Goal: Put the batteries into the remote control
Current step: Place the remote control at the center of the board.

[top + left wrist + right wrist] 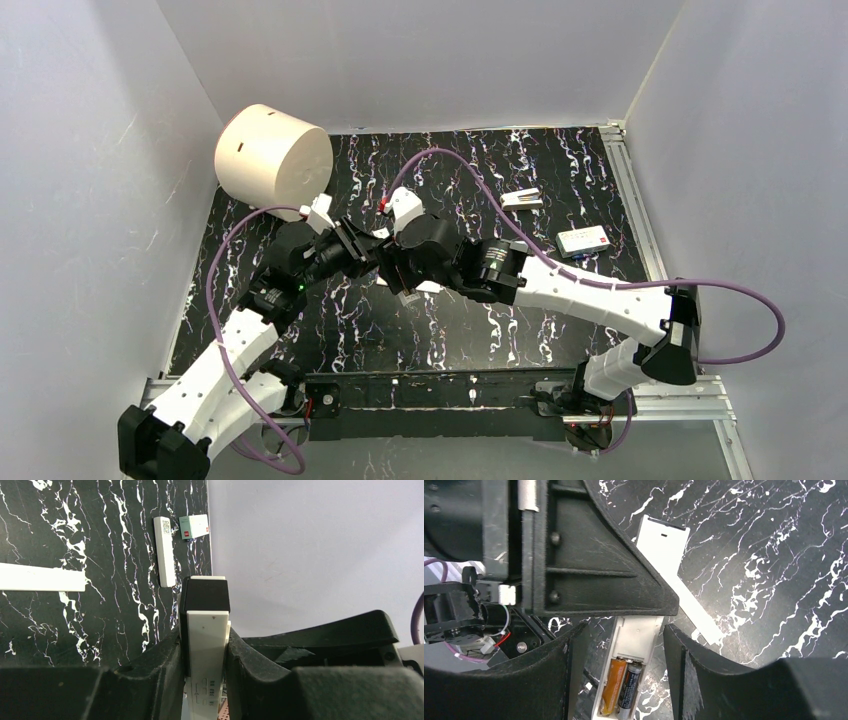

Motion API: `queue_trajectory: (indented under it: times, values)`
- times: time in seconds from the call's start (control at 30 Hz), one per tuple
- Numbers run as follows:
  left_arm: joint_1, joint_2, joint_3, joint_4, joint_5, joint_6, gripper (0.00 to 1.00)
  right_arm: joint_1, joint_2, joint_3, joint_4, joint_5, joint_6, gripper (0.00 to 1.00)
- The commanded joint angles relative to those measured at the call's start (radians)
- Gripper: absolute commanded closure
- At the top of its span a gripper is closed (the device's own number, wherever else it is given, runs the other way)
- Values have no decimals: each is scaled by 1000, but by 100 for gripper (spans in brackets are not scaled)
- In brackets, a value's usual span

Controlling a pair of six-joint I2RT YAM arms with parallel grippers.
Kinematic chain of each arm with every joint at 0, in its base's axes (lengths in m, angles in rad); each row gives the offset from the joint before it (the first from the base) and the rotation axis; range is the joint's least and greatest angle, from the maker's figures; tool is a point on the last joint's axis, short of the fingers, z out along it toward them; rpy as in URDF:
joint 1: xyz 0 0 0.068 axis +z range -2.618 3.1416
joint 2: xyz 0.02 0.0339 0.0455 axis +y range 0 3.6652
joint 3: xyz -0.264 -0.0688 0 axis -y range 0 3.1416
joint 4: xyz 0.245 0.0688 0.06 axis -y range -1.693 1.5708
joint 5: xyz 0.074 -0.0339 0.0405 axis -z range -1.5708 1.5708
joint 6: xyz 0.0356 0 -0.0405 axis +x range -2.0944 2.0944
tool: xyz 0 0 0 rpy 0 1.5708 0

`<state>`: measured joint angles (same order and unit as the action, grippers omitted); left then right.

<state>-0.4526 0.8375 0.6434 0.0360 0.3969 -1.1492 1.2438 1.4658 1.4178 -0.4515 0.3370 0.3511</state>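
Right wrist: batteries lie inside the remote control

No word or no. could be read anywhere; only marks showed. Slim white rectangular plastic remote control: small dark triangle near top of its white face; lower down, faint raised chars in rows, too blurred to read. Narrow plain white strip: dark QR-like patch near its far end, not legible. Wider white-and-teal box: small red square mark at left, txt too small. Two small cylindrical batteries, one copper-orange, one black: tiny pale print, illegible.
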Motion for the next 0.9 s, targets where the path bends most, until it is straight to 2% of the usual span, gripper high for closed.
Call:
queue_trajectory:
  times: [0.0, 0.13, 0.2, 0.4, 0.5, 0.53, 0.6, 0.67, 0.77, 0.87]
  values:
    - [3, -31, 44, 31, 13, -1, 97, 3, -5, 15, 0, 59, 33, 35]
    - [3, -30, 50, 31, 19, -1, 97, 3, -2, 7, 11, 50, 40, 36]
    - [3, -26, 53, 31, 23, 2, 97, 3, 5, 7, 15, 38, 42, 40]
    - [5, -34, 55, 23, 28, 10, 91, 2, 34, 34, -2, 22, 39, 69]
    - [5, -46, 55, -16, 15, 31, 78, 2, 42, 38, -12, 9, 10, 77]
    - [4, -56, 55, -29, 6, 46, 70, 2, 41, 34, -13, 4, -7, 78]
    - [3, -83, 59, -111, -33, 80, 46, 2, 30, 16, -12, 2, -47, 79]
    - [5, -114, 68, -199, -84, 126, 34, 2, 12, -15, -6, -9, -90, 80]
    - [6, -163, 103, -372, -191, 193, 23, -1, -23, -84, 25, -70, -158, 81]
    - [9, -191, 161, -556, -339, 246, 20, -1, -52, -182, 92, -170, -227, 81]
